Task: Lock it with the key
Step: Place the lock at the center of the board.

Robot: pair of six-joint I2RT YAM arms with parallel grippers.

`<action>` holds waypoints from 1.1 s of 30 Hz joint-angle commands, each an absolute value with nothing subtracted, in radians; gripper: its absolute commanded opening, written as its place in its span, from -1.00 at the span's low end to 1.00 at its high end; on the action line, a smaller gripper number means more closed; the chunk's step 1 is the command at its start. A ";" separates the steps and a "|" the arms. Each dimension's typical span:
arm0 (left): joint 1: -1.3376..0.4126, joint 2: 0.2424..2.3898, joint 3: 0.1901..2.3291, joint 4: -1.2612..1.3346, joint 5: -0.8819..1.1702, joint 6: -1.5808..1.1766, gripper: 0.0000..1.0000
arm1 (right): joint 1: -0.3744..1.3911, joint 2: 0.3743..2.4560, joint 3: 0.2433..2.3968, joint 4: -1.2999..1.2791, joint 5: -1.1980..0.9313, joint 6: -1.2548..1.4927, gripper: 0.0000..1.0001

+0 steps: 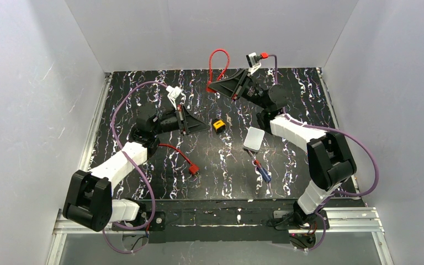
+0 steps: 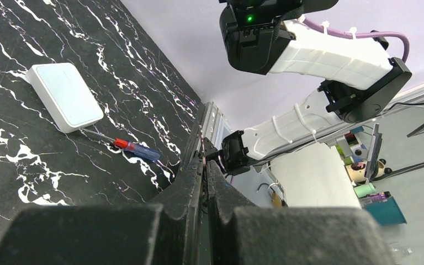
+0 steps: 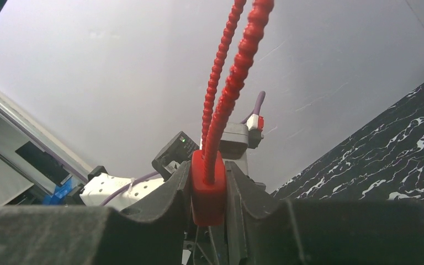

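Toward the back of the surface (image 1: 303, 105), the right gripper (image 1: 215, 87) hangs raised, its fingers (image 3: 171, 199) clamping the red body of the cable lock (image 3: 208, 190) from both sides. That body sits right at the fingertips. Two beaded red strands rise out of it and, in the top view, arch into a loop above the tips.

Nearer the middle, the left gripper (image 1: 206, 128) points to the right, level with the surface. Its fingers (image 2: 187, 193) are pressed together with only a thin slit between them, and I cannot tell whether anything is pinched there. They are well apart from the held lock. A small yellow-and-black block (image 1: 218, 125) lies just beyond the left tips, not touching them.

A white box (image 1: 254, 138) lies to the right of the block. A screwdriver (image 1: 261, 171) with a red and blue handle has its shaft running to the box's near edge. A red tag (image 1: 193, 169) on a thin red cord lies beside the left arm.
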State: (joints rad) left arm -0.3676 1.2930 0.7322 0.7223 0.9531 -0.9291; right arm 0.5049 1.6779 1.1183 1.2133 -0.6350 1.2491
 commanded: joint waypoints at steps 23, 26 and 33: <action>-0.050 1.130 0.749 0.421 0.752 -0.820 -1.00 | 0.628 1.764 1.169 0.363 -0.644 0.478 -0.97; -0.034 1.122 0.749 0.406 0.742 -0.814 -1.00 | 0.664 1.843 1.251 0.304 -0.608 0.464 -0.90; -0.013 1.112 0.744 0.362 0.712 -0.786 -1.00 | 0.723 2.012 1.394 0.236 -0.572 0.475 -0.72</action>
State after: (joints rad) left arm -0.0265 1.1511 0.7277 0.3943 0.7383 -0.8211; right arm 0.6991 1.9736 1.2884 0.2485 -0.6006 0.4953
